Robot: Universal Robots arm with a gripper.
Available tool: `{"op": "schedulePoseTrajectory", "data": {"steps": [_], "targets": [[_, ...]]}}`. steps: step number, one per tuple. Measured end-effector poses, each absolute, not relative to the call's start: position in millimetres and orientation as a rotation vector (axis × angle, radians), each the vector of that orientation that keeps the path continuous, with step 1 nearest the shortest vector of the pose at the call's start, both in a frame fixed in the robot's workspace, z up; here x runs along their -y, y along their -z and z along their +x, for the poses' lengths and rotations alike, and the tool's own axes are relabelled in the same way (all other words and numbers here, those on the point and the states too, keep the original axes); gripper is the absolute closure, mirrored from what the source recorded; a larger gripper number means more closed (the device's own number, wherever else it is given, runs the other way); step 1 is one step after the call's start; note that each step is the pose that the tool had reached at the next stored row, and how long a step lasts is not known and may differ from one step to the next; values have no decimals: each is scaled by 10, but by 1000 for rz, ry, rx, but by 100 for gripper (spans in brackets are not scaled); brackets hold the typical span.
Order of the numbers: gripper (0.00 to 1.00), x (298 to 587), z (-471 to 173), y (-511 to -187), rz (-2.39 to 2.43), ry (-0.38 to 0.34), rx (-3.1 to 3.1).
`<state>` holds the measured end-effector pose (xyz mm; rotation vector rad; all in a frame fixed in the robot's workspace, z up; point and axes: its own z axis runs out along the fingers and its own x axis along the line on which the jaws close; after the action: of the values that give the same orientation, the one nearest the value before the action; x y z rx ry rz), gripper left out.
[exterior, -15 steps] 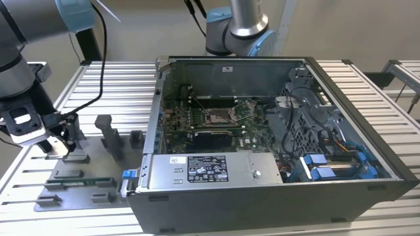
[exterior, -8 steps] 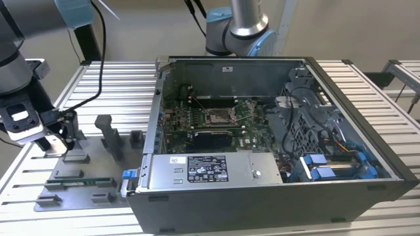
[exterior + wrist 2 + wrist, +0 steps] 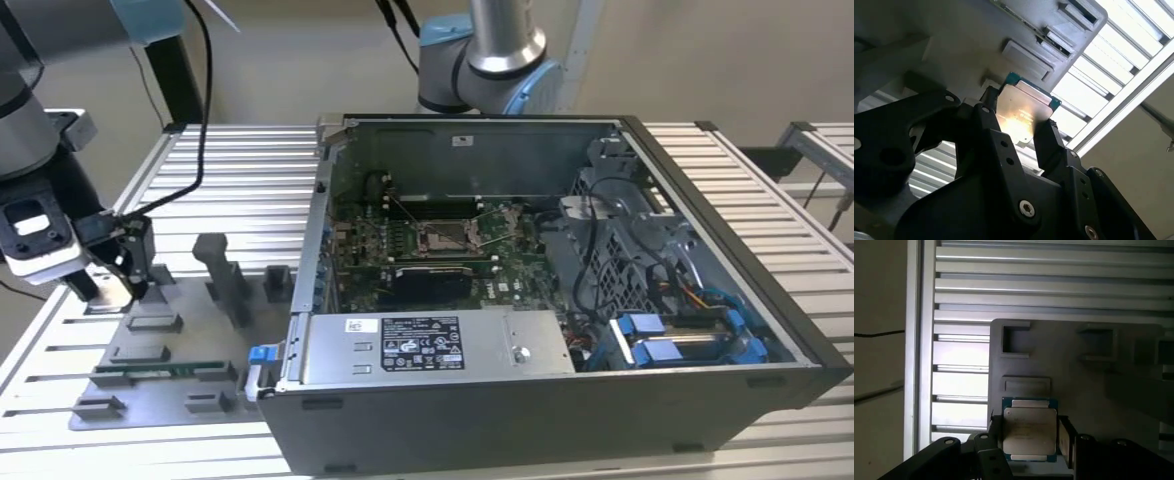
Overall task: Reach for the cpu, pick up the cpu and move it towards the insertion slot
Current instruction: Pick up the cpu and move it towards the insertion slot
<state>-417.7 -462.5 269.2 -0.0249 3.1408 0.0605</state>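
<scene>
The cpu (image 3: 1026, 102) (image 3: 1029, 421) is a flat square chip with a silvery top and a thin teal rim. It sits between my gripper's (image 3: 1021, 119) (image 3: 1030, 435) two black fingers, which press on its opposite edges, just over the grey fixture plate (image 3: 1074, 385). In the exterior view my gripper (image 3: 115, 287) hangs at the left end of that plate (image 3: 200, 340), well to the left of the computer case. The insertion slot (image 3: 443, 237), a silver-framed socket on the green board, lies inside the open case. The chip is off the plate.
The open computer case (image 3: 561, 300) takes up the middle and the exterior view's right. The fixture plate carries grey upright blocks (image 3: 218, 268) and a thin green memory stick (image 3: 160, 368). The slatted metal table (image 3: 227, 160) runs under everything. A second arm's base (image 3: 483, 60) stands behind the case.
</scene>
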Motion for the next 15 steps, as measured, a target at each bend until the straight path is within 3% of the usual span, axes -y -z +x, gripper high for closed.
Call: {"op": "schedulePoseTrajectory", "data": {"steps": [15], "targets": [[100, 4625, -4177, -2978, -25, -61, -3141]]}}
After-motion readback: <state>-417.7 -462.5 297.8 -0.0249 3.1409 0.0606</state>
